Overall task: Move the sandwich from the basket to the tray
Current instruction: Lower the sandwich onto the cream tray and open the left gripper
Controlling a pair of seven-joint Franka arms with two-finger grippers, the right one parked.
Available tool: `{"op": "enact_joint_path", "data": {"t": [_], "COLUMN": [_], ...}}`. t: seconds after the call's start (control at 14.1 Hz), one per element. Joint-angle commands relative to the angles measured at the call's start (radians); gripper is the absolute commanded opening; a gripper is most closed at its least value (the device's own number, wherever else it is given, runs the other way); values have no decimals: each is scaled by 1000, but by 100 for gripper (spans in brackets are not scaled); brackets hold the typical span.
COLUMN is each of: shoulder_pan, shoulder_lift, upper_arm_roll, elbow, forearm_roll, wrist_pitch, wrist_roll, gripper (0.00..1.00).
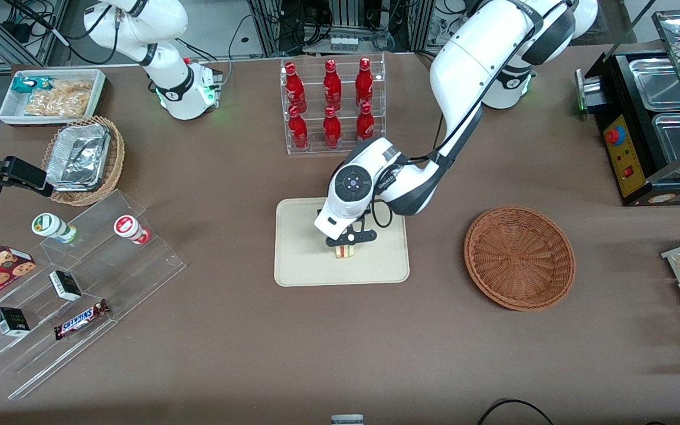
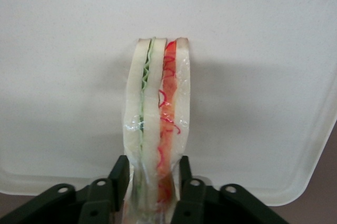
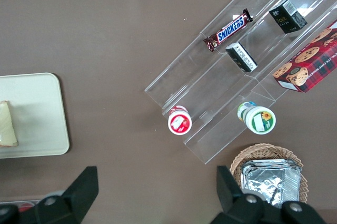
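The sandwich (image 1: 345, 252), a white bread wedge with green and red filling, stands on edge on the cream-beige tray (image 1: 298, 260) in the middle of the table. My left gripper (image 1: 347, 243) is directly above it, low over the tray. In the left wrist view the gripper (image 2: 154, 163) is shut on the sandwich (image 2: 158, 118), with a black finger (image 2: 120, 174) pressed against each bread face, and the tray (image 2: 63, 76) lies under it. The right wrist view shows the sandwich (image 3: 6, 124) on the tray (image 3: 37, 113). The reddish-brown wicker basket (image 1: 519, 257) is empty, beside the tray toward the working arm's end.
A clear rack of red bottles (image 1: 333, 106) stands farther from the front camera than the tray. Toward the parked arm's end are a stepped acrylic shelf of snacks (image 1: 80, 283), a tan basket with foil trays (image 1: 83, 159) and a white bin (image 1: 51, 94). A black food warmer (image 1: 653, 118) is at the working arm's end.
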Motion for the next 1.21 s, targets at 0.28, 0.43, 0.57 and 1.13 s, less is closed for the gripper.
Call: {"op": "enact_joint_path", "data": {"t": [0.28,0.43,0.57,1.13], "shoulder_pan": [-15,-7,-7,1], "shoulder_lift": [-8,-9,-43,-182], "upper_arm_roll": [22,31,83,319], "elbow": [48,90,82,3], "forearm_roll": [32,33,36,32], "wrist_pitch": [9,1,-6,-177], "wrist_roll": [-26,-25,-23,96], "gripper": [100,100,100,100]}}
